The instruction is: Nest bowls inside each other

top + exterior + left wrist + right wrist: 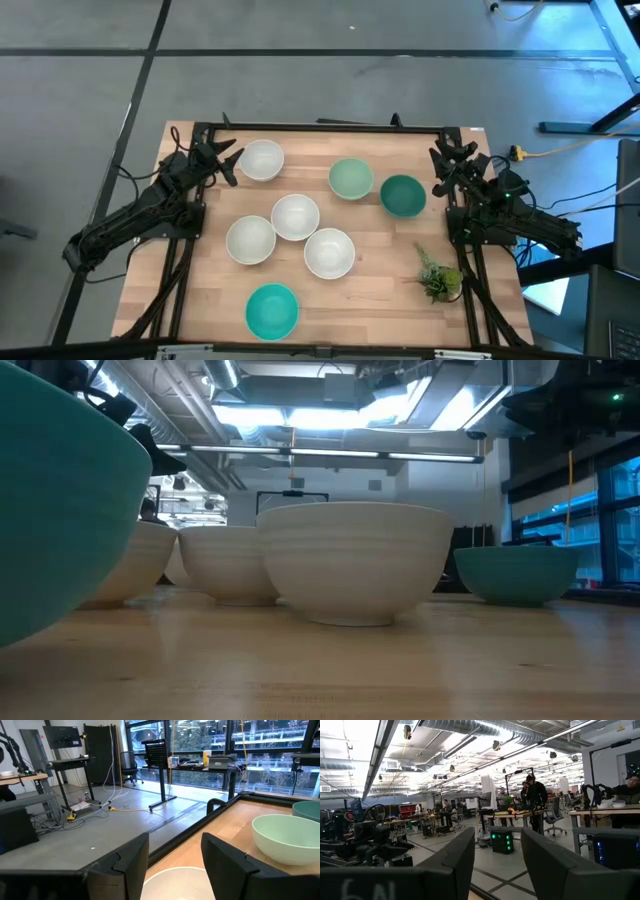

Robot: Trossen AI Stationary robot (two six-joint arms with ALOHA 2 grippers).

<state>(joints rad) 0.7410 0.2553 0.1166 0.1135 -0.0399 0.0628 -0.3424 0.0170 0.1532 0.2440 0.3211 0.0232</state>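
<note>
Seven small round smooth bowls sit apart on the wooden counter (200, 300). The middle white bowl (295, 216) has the bright turquoise bowl (272, 309) nearest the front edge. They look rigid, glossy, perhaps breakable; pinch a rim. The left tool (226, 158), fingers apart, is beside a white bowl (262, 159); the right tool (447, 166), also apart, holds nothing. No writing on the bowls.

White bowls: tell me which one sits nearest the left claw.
The white bowl at the table's far left, right beside the left claw; the other three cluster mid-table.
</note>
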